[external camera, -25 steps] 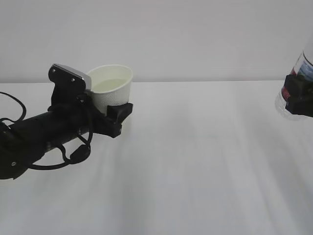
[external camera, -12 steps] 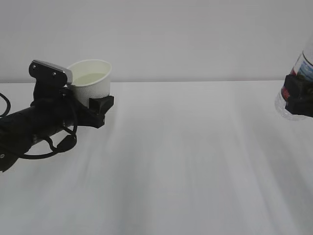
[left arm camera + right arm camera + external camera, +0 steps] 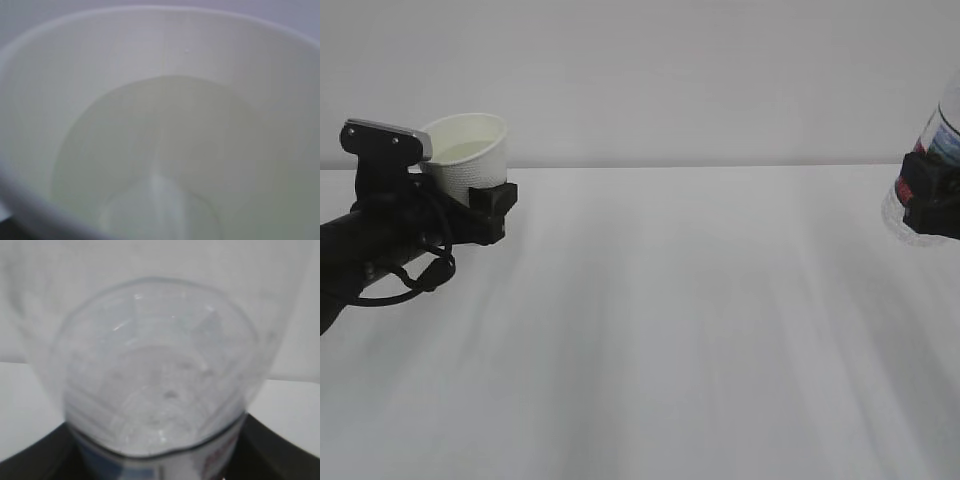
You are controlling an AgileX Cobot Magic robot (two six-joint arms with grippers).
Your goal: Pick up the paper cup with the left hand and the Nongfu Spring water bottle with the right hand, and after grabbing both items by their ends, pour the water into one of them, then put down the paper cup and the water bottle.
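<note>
Over on the far left of the exterior view, the paper cup [image 3: 470, 150] sits clamped in the left pincer [image 3: 485, 205], held up off the tabletop [image 3: 670, 320] and pretty much upright, maybe leaning a touch. You can see one black finger [image 3: 492, 210] wrapped against the lower part of the cup wall, with the grey boxy module [image 3: 385, 138] right behind the rim. So the left hand is definitely grasping the cup, not just sitting next to it.

From the left wrist view it's basically all cup interior: cream walls [image 3: 60, 80] and a pool of water [image 3: 160, 150] in the bottom, with a soft reflection in it. Nothing of the pincer shows there except a dark sliver in the lower left corner.

Way across on the right edge of the exterior view, well apart from the cup, the Nongfu Spring water bottle [image 3: 932, 150] is held above the tabletop by the right pincer [image 3: 932, 200], black fingers closed around its lower body. Only part of the bottle is in frame, the rest is cut off.

The right wrist view looks straight at the bottle's clear upper part [image 3: 157, 370], with a bit of the label [image 3: 220, 457] showing below it and dark pincer parts at both bottom corners. Behind everything is a plain pale wall [image 3: 670, 70]
</note>
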